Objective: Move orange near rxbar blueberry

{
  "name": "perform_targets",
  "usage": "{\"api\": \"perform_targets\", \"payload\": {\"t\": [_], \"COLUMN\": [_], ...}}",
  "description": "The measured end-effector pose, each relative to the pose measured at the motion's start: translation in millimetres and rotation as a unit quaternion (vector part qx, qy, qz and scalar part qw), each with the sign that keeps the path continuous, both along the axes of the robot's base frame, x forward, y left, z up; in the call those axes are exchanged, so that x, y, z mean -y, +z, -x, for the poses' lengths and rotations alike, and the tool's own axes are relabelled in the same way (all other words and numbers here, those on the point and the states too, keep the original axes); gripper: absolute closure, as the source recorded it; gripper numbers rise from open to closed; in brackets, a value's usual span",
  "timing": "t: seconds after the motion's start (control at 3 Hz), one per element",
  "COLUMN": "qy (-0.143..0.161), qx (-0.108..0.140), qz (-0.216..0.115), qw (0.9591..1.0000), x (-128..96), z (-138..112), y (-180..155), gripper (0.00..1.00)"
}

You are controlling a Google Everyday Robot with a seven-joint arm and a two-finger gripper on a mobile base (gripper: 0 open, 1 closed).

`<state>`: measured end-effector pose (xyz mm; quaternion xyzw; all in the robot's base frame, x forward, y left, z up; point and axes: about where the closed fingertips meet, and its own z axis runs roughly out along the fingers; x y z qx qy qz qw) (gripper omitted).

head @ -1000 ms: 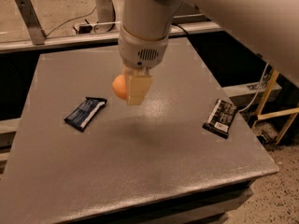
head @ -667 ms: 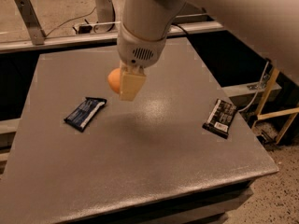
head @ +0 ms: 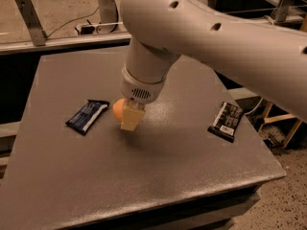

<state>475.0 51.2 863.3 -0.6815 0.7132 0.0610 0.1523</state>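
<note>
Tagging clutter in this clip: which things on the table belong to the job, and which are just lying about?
Job: orange; blue bar; hand, closed on the orange just right of the blue bar.
Lying about: black bar, far right.

The orange [head: 118, 110] is small, round and matte (half hidden), pinched in the gripper [head: 130, 120] mid-scene. Just to its left, the rxbar blueberry [head: 88, 116] lies flat at an angle, navy with a pale stripe.
</note>
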Motion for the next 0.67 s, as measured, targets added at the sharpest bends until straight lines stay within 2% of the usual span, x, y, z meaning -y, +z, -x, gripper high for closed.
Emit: {"api": "perform_targets", "payload": {"t": [0.33, 0.67], "qy": [-0.002, 0.013], "qx": [-0.014, -0.019], "qz": [-0.017, -0.036], "qw": [0.9998, 0.9991], "x": [-23, -56], "z": [0, -7], "y": [-9, 1], "gripper": [1.0, 0.75]}}
